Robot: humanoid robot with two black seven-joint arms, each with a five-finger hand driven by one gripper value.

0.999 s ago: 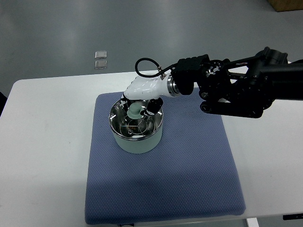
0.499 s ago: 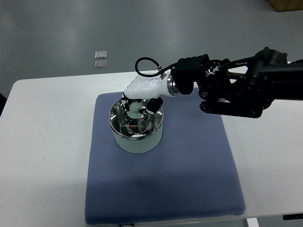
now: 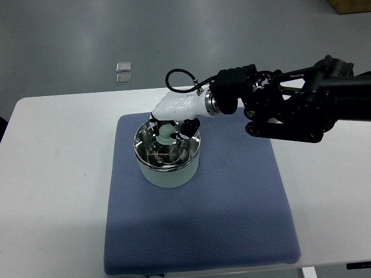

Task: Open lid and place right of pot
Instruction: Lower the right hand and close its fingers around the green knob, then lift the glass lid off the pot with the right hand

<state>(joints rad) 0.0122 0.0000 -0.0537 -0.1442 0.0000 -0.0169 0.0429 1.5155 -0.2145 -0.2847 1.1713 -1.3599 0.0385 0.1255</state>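
A pale green pot (image 3: 168,172) stands on the upper left part of a blue mat (image 3: 232,208). A glass lid (image 3: 165,152) with a metal rim and a pale green knob (image 3: 166,134) is at the pot's mouth, tilted a little. My right hand (image 3: 169,125), white with dark fingertips, reaches in from the right over the pot's far side, and its fingers are curled around the knob. The black right forearm (image 3: 290,107) stretches to the right edge. No left arm shows.
The mat lies on a white table (image 3: 52,191). Bare mat stretches to the right of the pot and in front of it. Two small clear squares (image 3: 123,72) lie on the grey floor beyond the table.
The hand and the knob have shifted slightly up and away; the lid looks a little more raised at its far side. The pot has not moved.
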